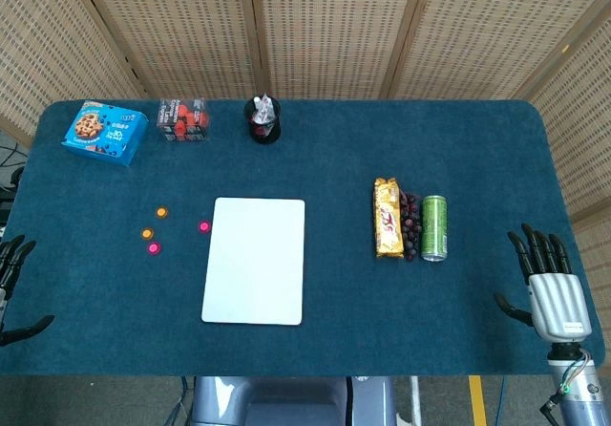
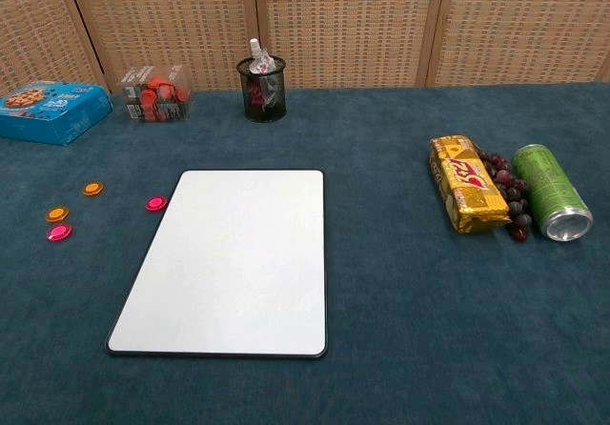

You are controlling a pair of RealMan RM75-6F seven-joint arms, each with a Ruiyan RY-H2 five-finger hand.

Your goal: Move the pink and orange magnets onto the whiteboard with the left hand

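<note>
The left hand (image 1: 13,278) rests open and empty at the counter's edge; the magnets (image 1: 154,247) lie ahead of it, toward the whiteboard (image 1: 254,261); the right hand (image 1: 546,278), also open, sits far off.

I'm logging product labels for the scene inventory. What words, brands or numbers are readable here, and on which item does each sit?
None can be read with confidence.
Yellow snack bar: red lettering, too blurred to read.
Blue cookie box: white print, too small.
Green can: no legible text.
Clear box of red items: dark label, unreadable.
Whiteboard: blank.
Pink and orange magnets: unmarked.
</note>
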